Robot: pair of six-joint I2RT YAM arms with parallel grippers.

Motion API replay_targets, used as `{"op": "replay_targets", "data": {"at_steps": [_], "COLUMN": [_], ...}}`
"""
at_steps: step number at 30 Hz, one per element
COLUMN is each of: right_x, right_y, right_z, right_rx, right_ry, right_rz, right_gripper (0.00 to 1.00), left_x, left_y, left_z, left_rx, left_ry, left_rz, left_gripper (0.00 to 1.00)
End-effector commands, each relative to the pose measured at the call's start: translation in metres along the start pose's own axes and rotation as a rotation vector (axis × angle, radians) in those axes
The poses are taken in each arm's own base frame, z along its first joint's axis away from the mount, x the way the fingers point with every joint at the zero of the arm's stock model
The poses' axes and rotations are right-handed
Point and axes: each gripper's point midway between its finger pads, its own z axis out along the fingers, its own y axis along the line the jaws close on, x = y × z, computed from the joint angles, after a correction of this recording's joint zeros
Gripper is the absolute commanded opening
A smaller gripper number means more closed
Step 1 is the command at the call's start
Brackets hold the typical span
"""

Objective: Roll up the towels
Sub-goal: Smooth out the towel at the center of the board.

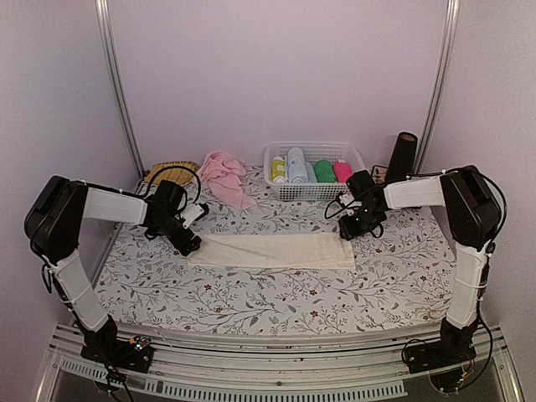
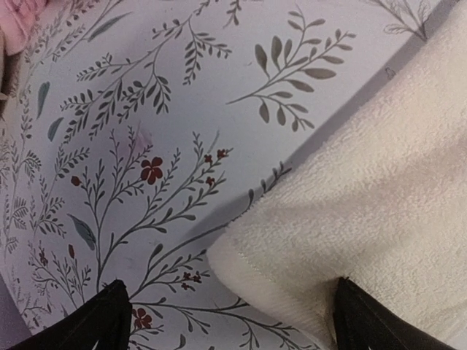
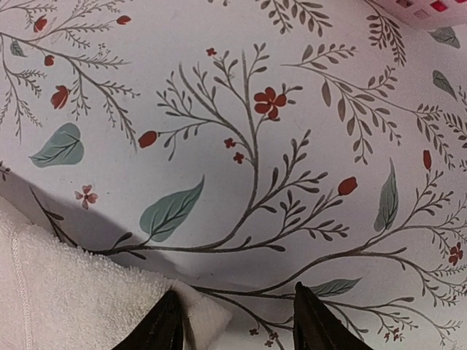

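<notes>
- Robot test booth, not a home: plain pale partition walls [image 1: 276, 75] enclose the counter [image 1: 276, 289] behind and at both sides.
- Aluminium frame post [image 1: 120, 84] rises at the counter's rear-left corner.
- Left arm [image 1: 109, 205] and right arm [image 1: 414, 193] are mounted on a slotted metal rail [image 1: 276, 347] along the counter's near edge.

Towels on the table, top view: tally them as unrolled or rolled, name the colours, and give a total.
Unrolled towels: 2 (cream towel, pink towel)
Rolled towels in the basket: 5 (yellow-green roll, two light blue rolls, green roll, magenta roll)
Total: 7
</notes>
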Motion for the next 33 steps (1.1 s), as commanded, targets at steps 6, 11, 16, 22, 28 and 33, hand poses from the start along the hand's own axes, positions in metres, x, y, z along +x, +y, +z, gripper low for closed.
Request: {"op": "replay_targets", "data": {"at_steps": [6,11,16,22,28,33], "right_x": [0.036,0.039,0.025,-0.001,-0.005,0.018], "right_y": [-0.031,-0.035,-0.030,-0.012,0.000,0.009], "right_z": [0.015,0.015,0.007,-0.026,-0.065,-0.083], "right_rx": [0.203,0.227,0.194,0.114,0.038,-0.028], "right_ry": [0.132,0.144,0.097,-0.005,-0.080,-0.124], "right_rz": [-0.013,-0.016,-0.009,-0.010,0.045,0.095], "right_gripper": [0.53,0.53,0.53,0.60,0.65,0.68], "left_x": [0.040,0.052,0.043,-0.028,-0.070,-0.065], "left_y": [0.015,0.007,0.012,0.042,0.051,0.045], "left_z": [0.010,0.011,0.000,-0.038,-0.060,-0.037], "left_rx": [-0.127,-0.094,-0.094,-0.122,-0.101,-0.098], "left_ry": [0.147,0.191,0.163,-0.029,-0.152,-0.129], "left_rz": [0.040,0.055,0.055,-0.036,-0.034,-0.007], "left_gripper": [0.97,0.97,0.97,0.97,0.97,0.97]}}
